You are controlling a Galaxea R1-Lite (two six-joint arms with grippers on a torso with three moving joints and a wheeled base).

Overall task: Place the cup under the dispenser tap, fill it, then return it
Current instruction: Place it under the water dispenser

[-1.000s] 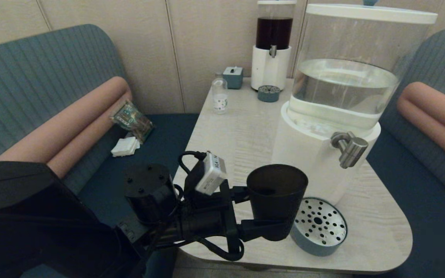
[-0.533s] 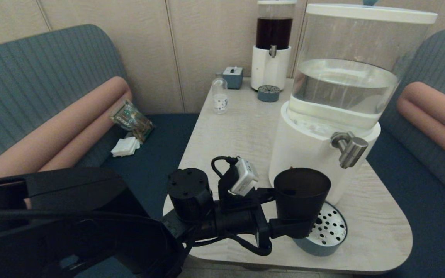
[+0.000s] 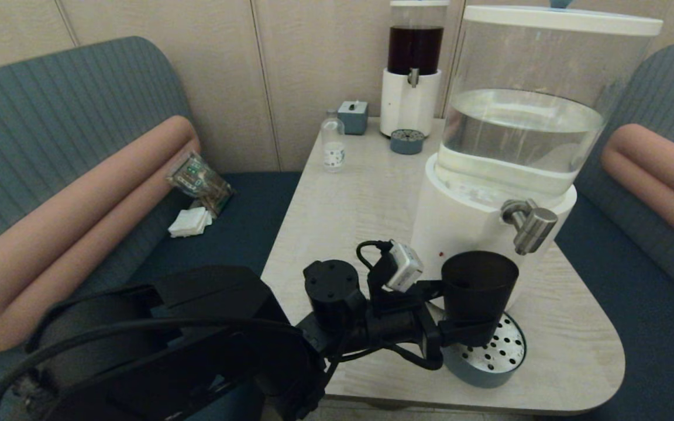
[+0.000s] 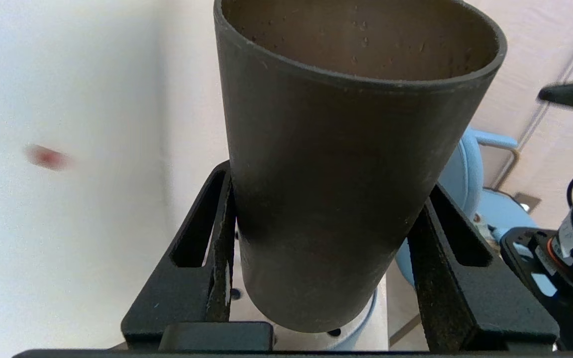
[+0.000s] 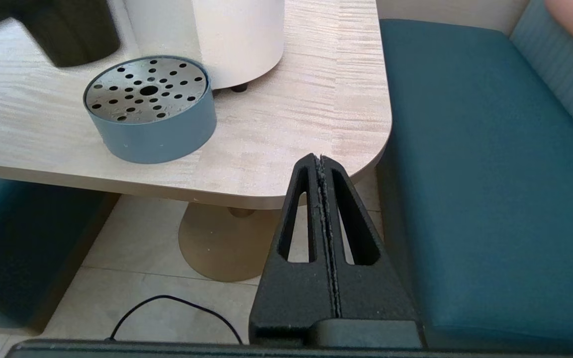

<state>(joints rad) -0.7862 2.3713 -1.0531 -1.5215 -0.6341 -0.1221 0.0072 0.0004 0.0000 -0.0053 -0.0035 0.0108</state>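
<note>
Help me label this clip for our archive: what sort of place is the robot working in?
Probably a café or canteen booth: padded bench seats flank a pale wood-grain table holding a large water dispenser, a smaller dispenser of dark drink and round drip trays.

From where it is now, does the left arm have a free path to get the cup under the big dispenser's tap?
Probably yes. The left gripper holds the cup over the drip tray, and nothing stands between its rim and the tap.
</note>
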